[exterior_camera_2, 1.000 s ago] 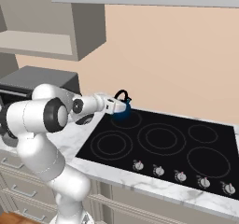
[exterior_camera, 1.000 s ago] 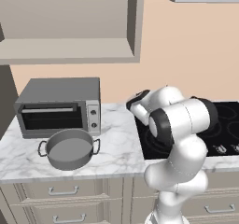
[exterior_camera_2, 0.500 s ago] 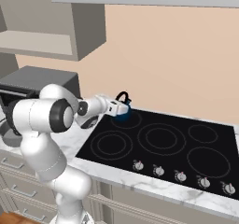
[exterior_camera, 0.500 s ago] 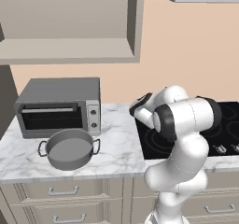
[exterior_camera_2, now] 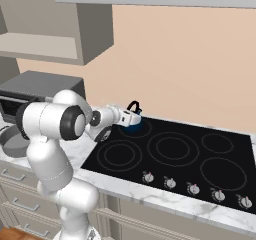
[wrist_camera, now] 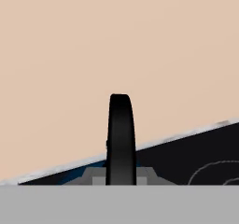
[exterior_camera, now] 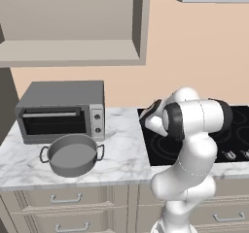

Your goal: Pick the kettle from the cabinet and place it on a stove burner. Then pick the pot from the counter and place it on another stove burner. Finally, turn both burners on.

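- Black glass cooktop [exterior_camera_2: 190,171] is lying along the marble counter [exterior_camera: 121,149], peach wall behind.
- Kettle [exterior_camera_2: 133,120] is sitting on the far-left burner [exterior_camera_2: 135,129].
- Gripper [exterior_camera_2: 131,118] is pinching the kettle's arched handle [wrist_camera: 121,139], fingers closed around it.
- Pot [exterior_camera: 72,154] is resting on the counter, left.

Back-left burner [exterior_camera_2: 131,130] is taken by the kettle [exterior_camera_2: 133,121], with the wall close behind it. The other burners [exterior_camera_2: 172,149] are unobstructed from above. Knobs [exterior_camera_2: 170,183] line the cooktop's front edge. On the counter [exterior_camera: 121,154], the pot [exterior_camera: 72,154] is boxed in at the back by the toaster oven [exterior_camera: 62,111]; it is reachable from above and from the front. Headroom over the oven is capped by the cabinet [exterior_camera: 73,52].
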